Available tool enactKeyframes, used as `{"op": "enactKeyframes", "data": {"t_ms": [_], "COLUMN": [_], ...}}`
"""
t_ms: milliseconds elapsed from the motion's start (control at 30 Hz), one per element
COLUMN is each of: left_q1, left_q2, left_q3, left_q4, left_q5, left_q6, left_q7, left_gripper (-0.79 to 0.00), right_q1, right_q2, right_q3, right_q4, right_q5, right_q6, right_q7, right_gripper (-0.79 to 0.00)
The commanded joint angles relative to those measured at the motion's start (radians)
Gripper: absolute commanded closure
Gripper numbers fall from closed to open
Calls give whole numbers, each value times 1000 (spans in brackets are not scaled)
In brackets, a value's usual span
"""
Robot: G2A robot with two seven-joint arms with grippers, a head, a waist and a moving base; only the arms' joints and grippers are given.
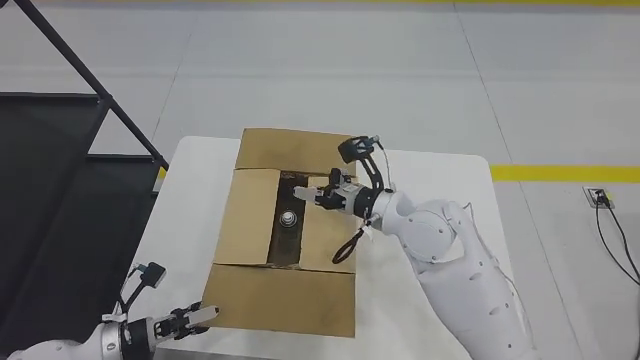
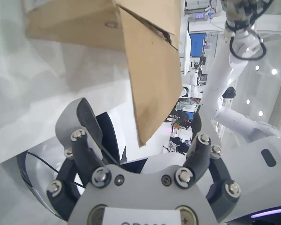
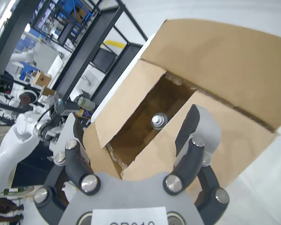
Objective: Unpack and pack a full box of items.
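Beneath right claw (image 3: pixel 134 115), open box (image 3: pixel 213 54)

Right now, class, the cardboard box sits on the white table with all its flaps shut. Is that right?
Not quite. The cardboard box does sit on the white table, but its flaps are open. The right wrist view shows a capped item inside.

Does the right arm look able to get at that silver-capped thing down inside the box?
Probably yes. Its open tool hangs over the box, the flaps are parted, and the silver-capped item shows bare in the gap. The gap is narrow, so the flaps might crowd it.
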State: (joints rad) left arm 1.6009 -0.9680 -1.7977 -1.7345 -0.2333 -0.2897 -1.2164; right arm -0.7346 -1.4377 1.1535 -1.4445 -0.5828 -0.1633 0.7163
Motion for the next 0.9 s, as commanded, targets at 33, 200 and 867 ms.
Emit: {"op": "enactKeyframes", "data": {"t_ms": [33,200,867], "left_q1": [8,23,-39], "left_q2": [1,2,2], "left_q3": [5,-7,13], "left_q4": [-23,-59,-143], "left_q5": [-32,-95,-178], "left_q6": [-16,-37,33], "left_q7": [-1,6,174], "left_gripper": [-785,-785,-785], "right_q1": [8,50,381], "right_q2": [2,4,-68], "right_q3": [36,70,-48], "right_q4": [42,132,817], "right_q5": [43,47,138], "right_q6": [-17,4,-51], "right_q7": [-68,-143,-304], "right_gripper": [-785,-785,-785]}}
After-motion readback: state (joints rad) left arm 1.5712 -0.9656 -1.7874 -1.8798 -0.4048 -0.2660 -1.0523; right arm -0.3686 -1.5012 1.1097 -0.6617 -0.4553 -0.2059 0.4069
